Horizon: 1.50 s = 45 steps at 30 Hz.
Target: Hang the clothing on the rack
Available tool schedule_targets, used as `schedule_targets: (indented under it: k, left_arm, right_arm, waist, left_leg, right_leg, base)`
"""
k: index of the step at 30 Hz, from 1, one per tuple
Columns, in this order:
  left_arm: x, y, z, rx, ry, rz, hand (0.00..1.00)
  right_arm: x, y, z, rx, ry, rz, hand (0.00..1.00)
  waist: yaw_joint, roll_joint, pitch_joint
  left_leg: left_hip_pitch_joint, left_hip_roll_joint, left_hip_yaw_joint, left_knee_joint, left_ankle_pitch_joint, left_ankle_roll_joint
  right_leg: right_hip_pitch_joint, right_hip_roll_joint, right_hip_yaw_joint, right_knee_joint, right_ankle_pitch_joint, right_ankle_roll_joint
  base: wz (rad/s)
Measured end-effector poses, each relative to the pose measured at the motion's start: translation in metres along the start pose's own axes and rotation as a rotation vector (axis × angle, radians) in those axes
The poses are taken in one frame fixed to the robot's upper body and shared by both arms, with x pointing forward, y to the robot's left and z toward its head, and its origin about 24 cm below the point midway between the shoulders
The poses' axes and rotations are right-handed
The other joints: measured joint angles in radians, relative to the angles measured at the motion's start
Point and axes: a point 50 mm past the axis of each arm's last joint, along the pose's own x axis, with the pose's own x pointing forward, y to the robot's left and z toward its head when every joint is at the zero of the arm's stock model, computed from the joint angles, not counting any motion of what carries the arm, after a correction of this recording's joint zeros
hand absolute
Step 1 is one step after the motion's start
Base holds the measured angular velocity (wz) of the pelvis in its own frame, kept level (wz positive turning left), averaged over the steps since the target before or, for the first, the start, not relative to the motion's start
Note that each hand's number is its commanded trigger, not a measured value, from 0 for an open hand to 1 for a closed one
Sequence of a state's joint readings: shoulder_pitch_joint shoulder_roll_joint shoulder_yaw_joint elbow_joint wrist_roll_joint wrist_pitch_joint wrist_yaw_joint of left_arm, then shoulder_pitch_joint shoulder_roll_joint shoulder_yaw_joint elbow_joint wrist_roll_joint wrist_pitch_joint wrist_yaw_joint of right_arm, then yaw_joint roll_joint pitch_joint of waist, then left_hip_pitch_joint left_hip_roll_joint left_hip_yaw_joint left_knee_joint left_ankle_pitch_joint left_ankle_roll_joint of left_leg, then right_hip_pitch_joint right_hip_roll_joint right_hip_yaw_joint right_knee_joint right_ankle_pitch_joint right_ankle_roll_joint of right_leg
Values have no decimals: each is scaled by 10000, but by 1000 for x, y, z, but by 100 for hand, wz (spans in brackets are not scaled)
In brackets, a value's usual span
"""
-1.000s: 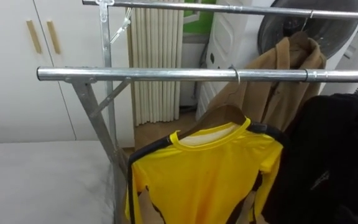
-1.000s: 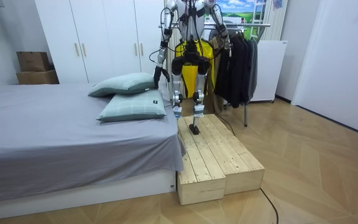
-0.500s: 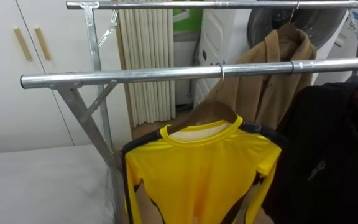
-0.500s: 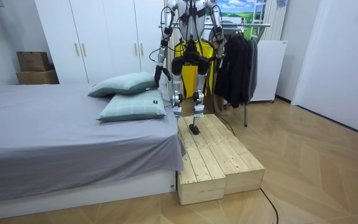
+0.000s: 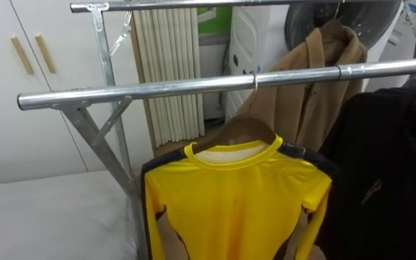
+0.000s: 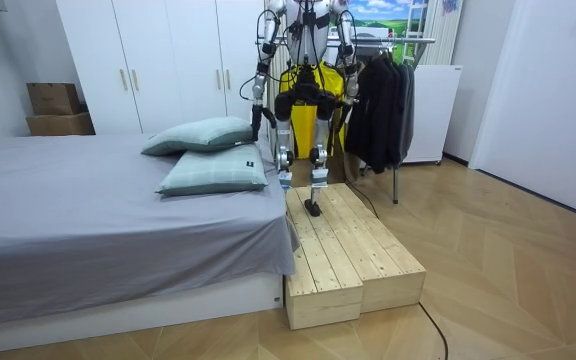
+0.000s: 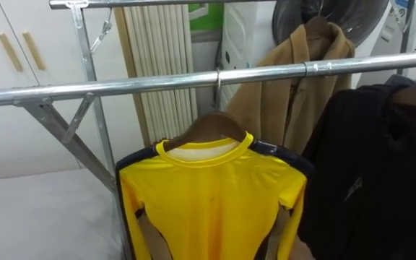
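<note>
Up on the rail [image 5: 193, 87] by its hanger [image 5: 240, 130]: shirt [image 5: 237, 202], just beside a black coat [image 5: 388, 173]. Left hand [image 6: 254, 120] and right hand [image 6: 351, 96] by the rack, the left open, can't tell whether the right is apart or closed. Could snag a sleeve pulling away and drag the hook off.

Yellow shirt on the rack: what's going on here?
The robot stands on the wooden platform beside the bed, facing the clothes rack. The yellow shirt hangs free on a wooden hanger hooked over the front rail, next to a black garment; a tan coat hangs behind. In the room view the left hand and right hand are down by its sides. Hanging looks done.
</note>
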State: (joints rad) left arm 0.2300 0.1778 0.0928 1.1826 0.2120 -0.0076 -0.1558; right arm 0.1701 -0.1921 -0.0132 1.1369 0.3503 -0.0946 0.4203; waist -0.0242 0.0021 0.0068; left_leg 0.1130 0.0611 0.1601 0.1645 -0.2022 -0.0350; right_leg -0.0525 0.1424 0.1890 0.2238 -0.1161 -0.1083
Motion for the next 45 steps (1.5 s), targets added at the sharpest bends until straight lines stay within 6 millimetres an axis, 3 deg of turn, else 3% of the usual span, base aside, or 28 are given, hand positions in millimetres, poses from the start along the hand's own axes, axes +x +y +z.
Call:
schedule_targets:
  k: [14,45]
  left_arm:
    - [2,-4,4,302,187,-156,0]
    - [3,-6,7,552,197,150,0]
  right_arm:
    - [6,6,-7,467,707,-251,0]
    - [13,16,-7,371,986,-154,0]
  waist:
    - [16,98,-37]
    - [32,10,47]
  left_leg:
    - [-19,-3,-90,2,0,1]
    - [23,-18,-313,-6,0,2]
  right_leg:
    - [9,-3,-35,-28,-23,32]
    - [111,-14,-102,-88,-42,35]
  base:
    - [1]
    - [0]
